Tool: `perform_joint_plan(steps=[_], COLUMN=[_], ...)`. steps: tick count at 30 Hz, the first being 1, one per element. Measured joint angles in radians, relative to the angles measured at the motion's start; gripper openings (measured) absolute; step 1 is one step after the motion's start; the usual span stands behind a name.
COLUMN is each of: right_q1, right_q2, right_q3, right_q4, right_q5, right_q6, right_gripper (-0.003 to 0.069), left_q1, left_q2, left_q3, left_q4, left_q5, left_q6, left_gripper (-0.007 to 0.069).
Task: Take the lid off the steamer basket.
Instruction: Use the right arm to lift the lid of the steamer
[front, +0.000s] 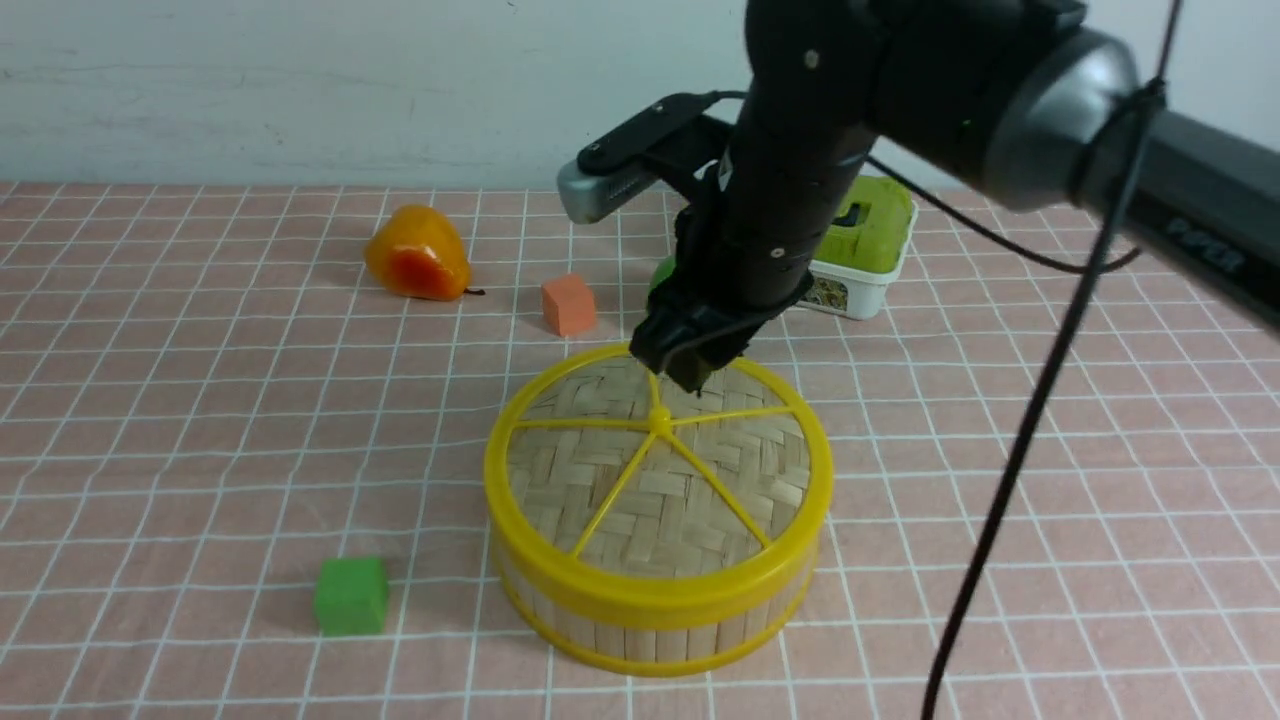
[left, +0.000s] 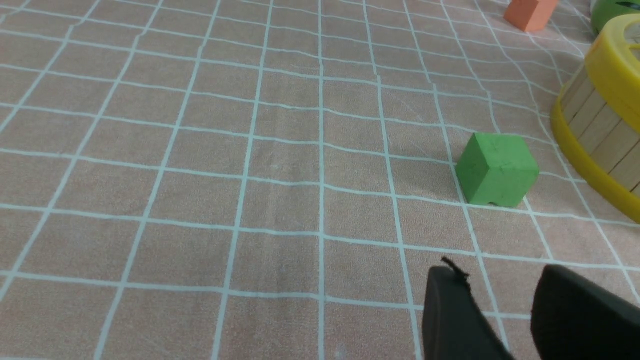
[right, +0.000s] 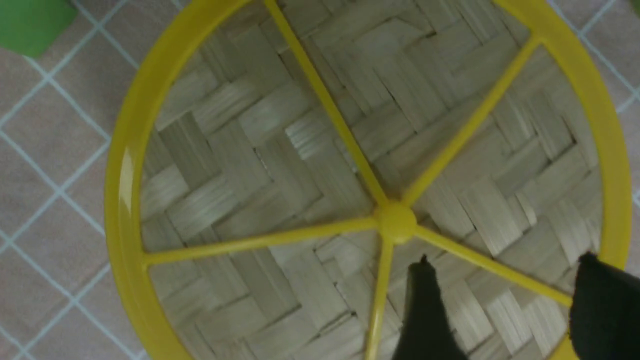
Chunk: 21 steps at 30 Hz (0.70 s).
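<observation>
Bamboo lid (front: 662, 485) just beneath the parted right claw (front: 686, 373)

Lid (front: 660, 470) — woven bamboo, glossy yellow plastic rim; matt cloth (front: 200, 420).

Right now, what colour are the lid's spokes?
Yellow, matching the rim of the lid; clearest in the right wrist view.

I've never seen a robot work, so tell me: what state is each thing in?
Flat round woven bamboo lid with yellow rim: on the basket, not lifted.
Round bamboo-slat steamer basket: covered, upright.
Right gripper: open, empty, over the lid.
Left gripper: open, empty.
White box with green lid: lid on.
Orange-yellow pear: lying on its side.
</observation>
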Motion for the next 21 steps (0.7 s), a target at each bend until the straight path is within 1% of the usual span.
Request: perform_joint_plan(steps=[1, 4, 7, 10, 14, 15, 16, 19, 20, 21], right_q1=[0.001, 0.001, 0.001, 0.001, 0.001, 0.001, 0.001, 0.001, 0.001, 0.001], right_q2=[0.017, 0.052, 0.077, 0.093, 0.110, 0.111, 0.112, 0.112, 0.111, 0.111], right_q3=[-0.011, -0.024, -0.027, -0.029, -0.029, -0.031, -0.031, -0.036, -0.036, -0.036], right_q4=[0.005, 0.034, 0.070, 0.097, 0.105, 0.100, 0.099, 0.098, 0.098, 0.097], right_q5=[0.000, 0.000, 0.000, 0.000, -0.001, -0.002, -0.003, -0.004, -0.003, -0.003], right_q6=[0.003, 0.018, 0.021, 0.023, 0.023, 0.023, 0.023, 0.023, 0.023, 0.023], right_gripper=[0.0412, 0.0454, 0.0456, 0.0431, 0.0355, 0.0318, 0.0311, 0.0129, 0.0092, 0.0074], left_q1=[0.000, 0.000, 0.000, 0.000, 0.000, 0.000, 0.000, 0.000, 0.000, 0.000], left_q2=[0.000, 0.000, 0.000, 0.000, 0.000, 0.000, 0.000, 0.000, 0.000, 0.000], left_q3=[0.000, 0.000, 0.000, 0.000, 0.000, 0.000, 0.000, 0.000, 0.000, 0.000], left_q4=[0.000, 0.000, 0.000, 0.000, 0.000, 0.000, 0.000, 0.000, 0.000, 0.000], left_q5=[0.000, 0.000, 0.000, 0.000, 0.000, 0.000, 0.000, 0.000, 0.000, 0.000], left_q6=[0.000, 0.000, 0.000, 0.000, 0.000, 0.000, 0.000, 0.000, 0.000, 0.000], left_gripper=[0.0239, 0.0239, 0.0239, 0.0239, 0.0239, 0.0239, 0.0239, 0.0239, 0.0239, 0.0239])
